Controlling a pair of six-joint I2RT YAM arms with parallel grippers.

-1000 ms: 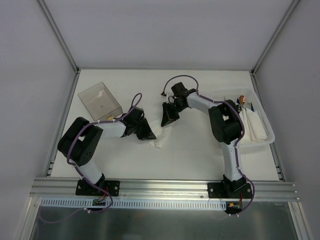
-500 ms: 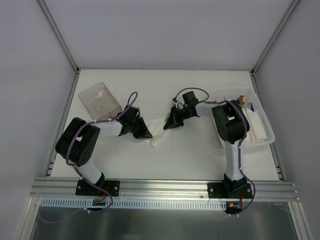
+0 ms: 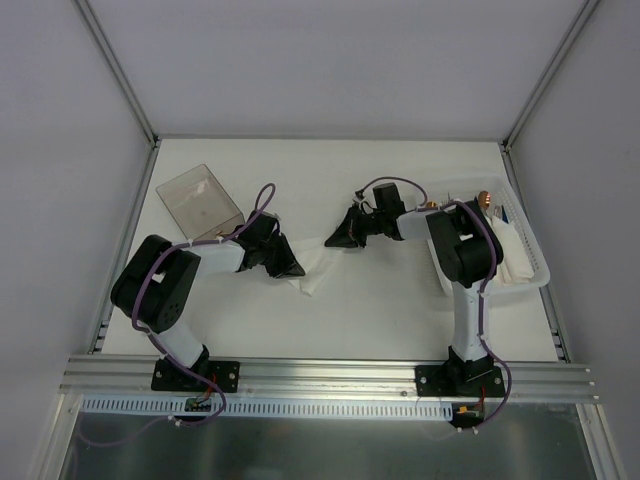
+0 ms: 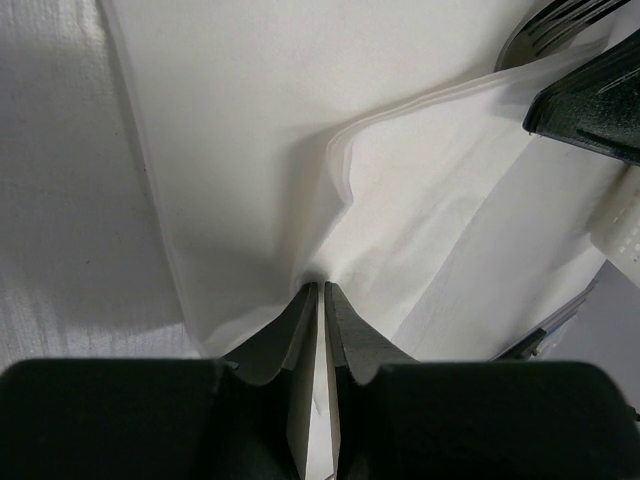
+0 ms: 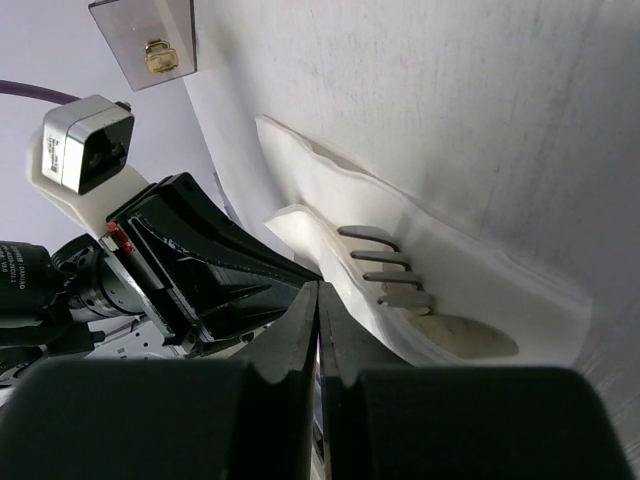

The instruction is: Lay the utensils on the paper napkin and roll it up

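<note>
Well, we saw the thin white paper napkin (image 3: 318, 270) lying bunched up near the middle of the white table (image 3: 390, 315), between the two arms. The left gripper (image 4: 320, 298) was low at the napkin's left end, and its two black fingers were squeezed tight on a fold of the paper, with a thin white strip showing between them. The right gripper (image 5: 317, 292) was low at the other end, and its fingers were pressed together with their tips right at the napkin's edge. We could not tell if any paper was caught between them. A silver-grey metal fork (image 5: 385, 272) lay on the napkin with its prongs poking out, and a flap of paper was folded up beside it. A clear plastic box (image 3: 200, 200) sat well off to the left with a small gold round thing (image 5: 155, 55) inside. A white plastic tray (image 3: 532, 268) sat at the far right.
</note>
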